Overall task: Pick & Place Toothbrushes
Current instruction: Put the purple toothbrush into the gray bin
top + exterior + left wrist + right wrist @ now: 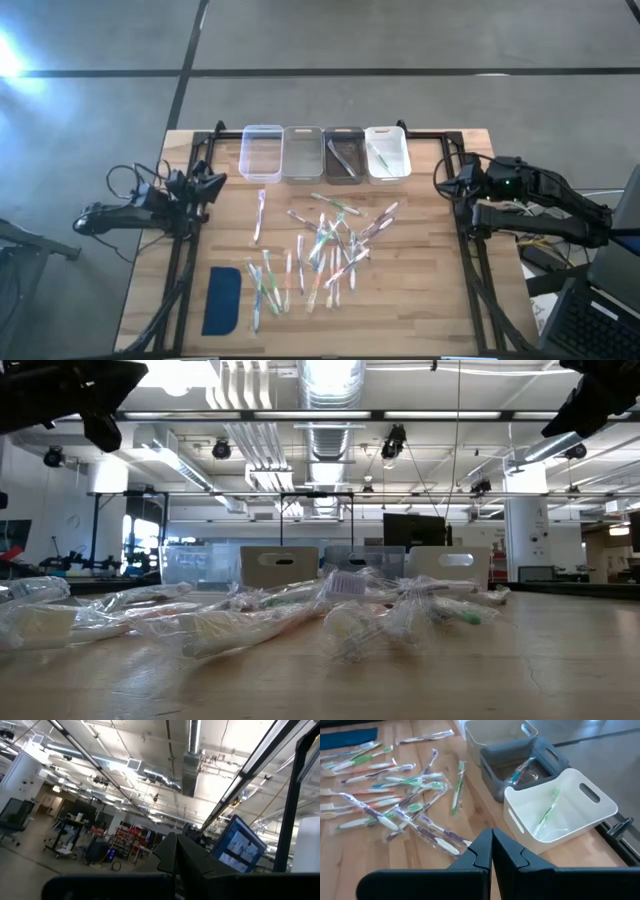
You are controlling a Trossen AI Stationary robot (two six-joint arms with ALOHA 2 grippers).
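Several wrapped toothbrushes (325,245) lie scattered flat on the middle of the wooden table, also seen as toothbrushes (395,805) in the right wrist view. One green toothbrush (547,815) lies in the white bin (590,815), and one teal toothbrush (520,770) lies in the dark grey bin (492,762). My left gripper (220,183) is shut at the table's left edge, tilted up, its fingers (170,852) showing against the ceiling. My right gripper (441,186) is shut at the right edge, its fingers (482,847) slanting down toward the pile. Neither holds anything.
Four bins stand in a row at the far edge: clear (262,152), pale grey (303,152), dark grey (344,155), white (387,152). A flat dark-blue pad (222,300) lies near the front left. Black frame rails (180,270) run along both table sides.
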